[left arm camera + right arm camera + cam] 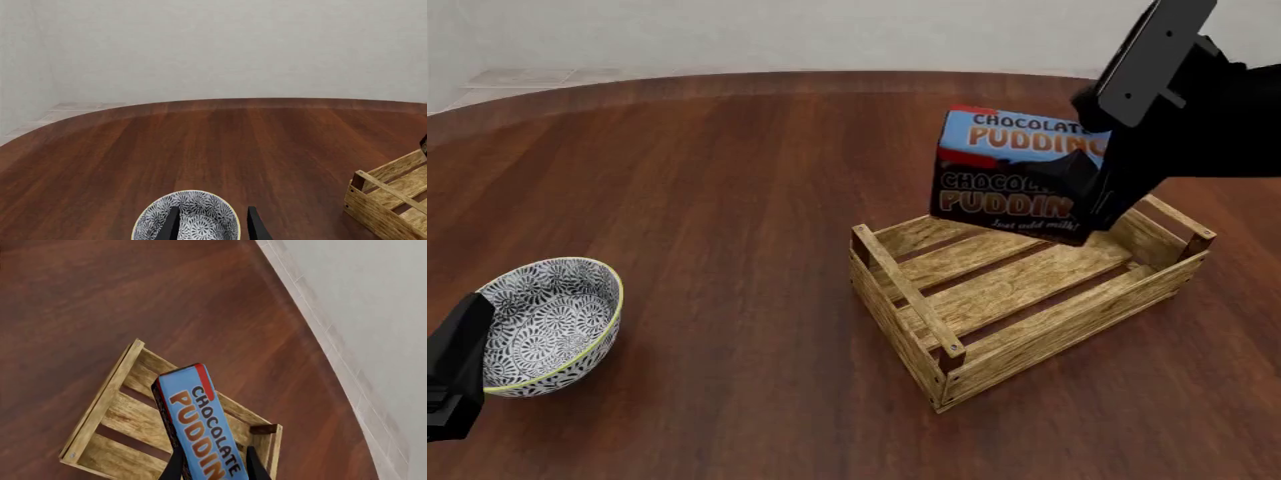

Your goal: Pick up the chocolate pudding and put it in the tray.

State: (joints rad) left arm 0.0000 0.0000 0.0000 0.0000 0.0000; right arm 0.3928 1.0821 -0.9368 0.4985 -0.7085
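The chocolate pudding (1014,175) hangs in the air above the tray (1028,300), pinched between the right gripper (213,465) fingers. Over by the patterned bowl (550,322), the left gripper (212,225) sits with fingers parted, holding nothing

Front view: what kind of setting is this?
Likely a simulated tabletop test scene, not a real room: a bare dark wooden table against plain pale walls, with only a slatted tray, a patterned bowl and a chocolate pudding box held by the right gripper.
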